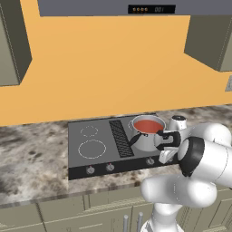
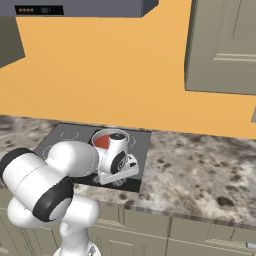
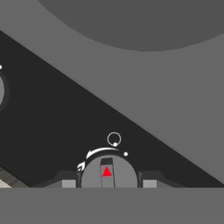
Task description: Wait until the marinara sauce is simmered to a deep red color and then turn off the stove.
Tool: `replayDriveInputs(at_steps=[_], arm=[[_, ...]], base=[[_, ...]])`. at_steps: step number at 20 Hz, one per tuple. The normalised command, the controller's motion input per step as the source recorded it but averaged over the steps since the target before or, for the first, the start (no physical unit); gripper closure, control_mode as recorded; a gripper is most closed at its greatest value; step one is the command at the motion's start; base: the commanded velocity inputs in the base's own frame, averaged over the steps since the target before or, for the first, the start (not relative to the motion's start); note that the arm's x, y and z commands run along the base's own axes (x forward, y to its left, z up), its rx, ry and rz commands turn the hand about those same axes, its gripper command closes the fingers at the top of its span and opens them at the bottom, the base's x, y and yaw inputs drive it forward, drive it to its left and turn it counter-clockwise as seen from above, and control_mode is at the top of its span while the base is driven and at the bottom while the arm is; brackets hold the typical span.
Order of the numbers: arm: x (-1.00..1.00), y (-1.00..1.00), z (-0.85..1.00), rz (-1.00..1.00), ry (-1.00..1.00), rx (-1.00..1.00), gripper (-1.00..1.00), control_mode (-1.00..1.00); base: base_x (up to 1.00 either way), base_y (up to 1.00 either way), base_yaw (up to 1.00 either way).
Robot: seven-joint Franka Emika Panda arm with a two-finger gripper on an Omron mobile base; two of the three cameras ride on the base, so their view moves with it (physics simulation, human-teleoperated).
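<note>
The marinara sauce [image 1: 147,125] is a flat orange-red disc in a shiny steel pot [image 1: 144,141] on the right front burner of the stove [image 1: 90,136]. In the right base view the sauce [image 2: 102,141] shows partly behind my hand. My gripper [image 1: 165,158] reaches down to the stove's front strip, just right of the pot. In the hand view a round grey knob [image 3: 108,171] with a red triangle sits between the two fingertips, and the gripper [image 3: 108,183] is open around it. In the right base view the gripper [image 2: 120,182] is at the front edge of the stove [image 2: 70,136].
Three other knobs [image 1: 90,170] [image 1: 110,167] [image 1: 150,161] line the front strip. My white wrist shows behind the hand. A grey hood [image 1: 136,7] with a small display hangs above, flanked by wall cabinets [image 1: 11,41].
</note>
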Motion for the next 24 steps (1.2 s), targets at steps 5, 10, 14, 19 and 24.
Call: replayDriveInputs(at_steps=[5,10,14,19,24], arm=[[0.00,0.00,0.00,0.00,0.00,0.00,1.00,-1.00],[0.00,0.00,0.00,0.00,0.00,0.00,1.00,-1.00],[0.00,0.00,0.00,0.00,0.00,0.00,1.00,-1.00],[0.00,0.00,0.00,0.00,0.00,0.00,1.00,-1.00],[0.00,0.00,0.00,0.00,0.00,0.00,1.00,-1.00]], base=[[0.00,0.00,0.00],[0.00,0.00,0.00],[0.00,0.00,0.00],[0.00,0.00,0.00],[0.00,0.00,0.00]])
